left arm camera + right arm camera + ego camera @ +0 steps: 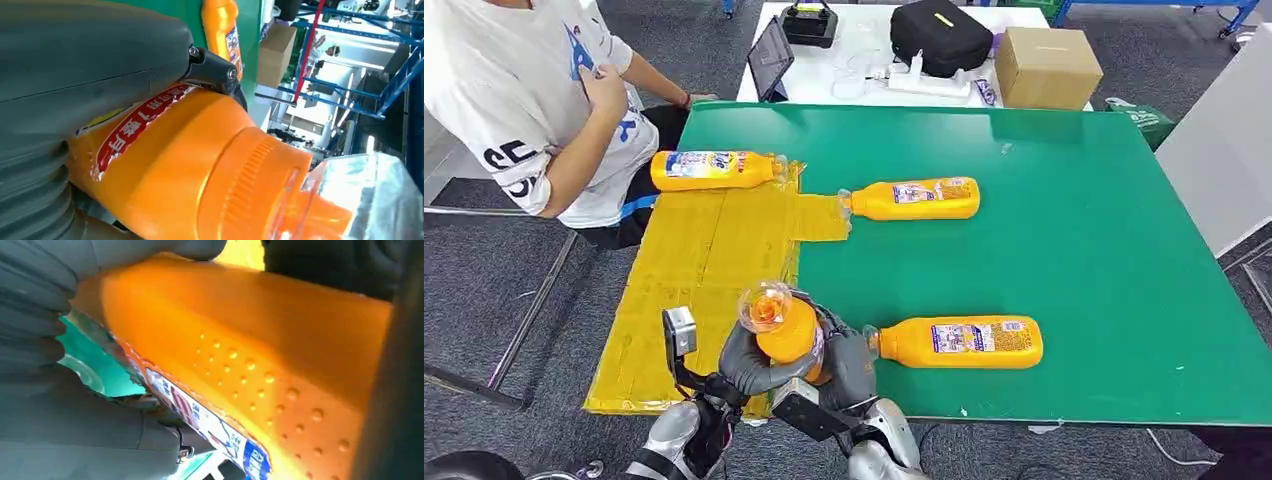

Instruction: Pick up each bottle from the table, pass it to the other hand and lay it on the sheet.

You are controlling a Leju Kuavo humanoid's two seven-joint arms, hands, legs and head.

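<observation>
An orange bottle with a clear cap stands upright between my two hands near the table's front edge, beside the yellow sheet. My left hand grips it from the left and my open right hand draws away from it on the right. Up close, the left wrist view has the bottle under my left hand. The right wrist view has its dimpled side close to my right hand. A second bottle lies on the sheet's far edge. A third lies just right of the sheet, and another lies on the green table.
A person in a white shirt sits at the table's far left corner, beside the sheet. Behind the green table a white table carries a black bag, a cardboard box and a tablet.
</observation>
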